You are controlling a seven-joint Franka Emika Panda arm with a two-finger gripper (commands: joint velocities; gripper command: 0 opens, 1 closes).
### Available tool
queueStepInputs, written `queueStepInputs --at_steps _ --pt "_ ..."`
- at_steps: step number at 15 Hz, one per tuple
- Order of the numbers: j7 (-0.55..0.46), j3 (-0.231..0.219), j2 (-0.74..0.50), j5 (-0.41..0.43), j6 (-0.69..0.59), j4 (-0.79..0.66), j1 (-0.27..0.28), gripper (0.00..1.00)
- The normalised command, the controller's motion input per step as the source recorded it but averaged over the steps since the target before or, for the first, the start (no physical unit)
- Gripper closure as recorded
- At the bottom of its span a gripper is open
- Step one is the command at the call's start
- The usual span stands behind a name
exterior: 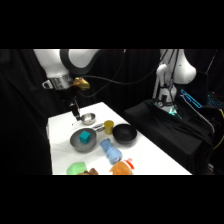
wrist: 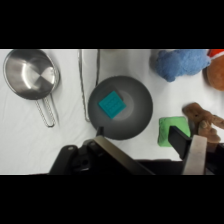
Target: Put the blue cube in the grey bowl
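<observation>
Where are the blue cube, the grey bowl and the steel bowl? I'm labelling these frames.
blue cube (wrist: 112,104): wrist view, on its top face.
grey bowl (wrist: 142,107): wrist view, on the bare inner wall beside the cube.
steel bowl (wrist: 30,73): wrist view, on its shiny inside.

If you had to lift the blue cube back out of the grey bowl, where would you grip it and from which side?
Grip the blue cube across two opposite flat side faces, coming straight down from above. It lies flat near the middle of the grey bowl, top face up, and the bowl's wall would likely block a sideways approach. In the wrist view its edges sit diagonally, so the gripper probably needs turning to match.
</observation>
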Motion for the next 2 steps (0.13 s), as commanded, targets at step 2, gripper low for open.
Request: queueStepInputs --at_steps 2 --pt "0.07 -0.071 -0.11 0.092 -0.36 0.22 0.063 0.0"
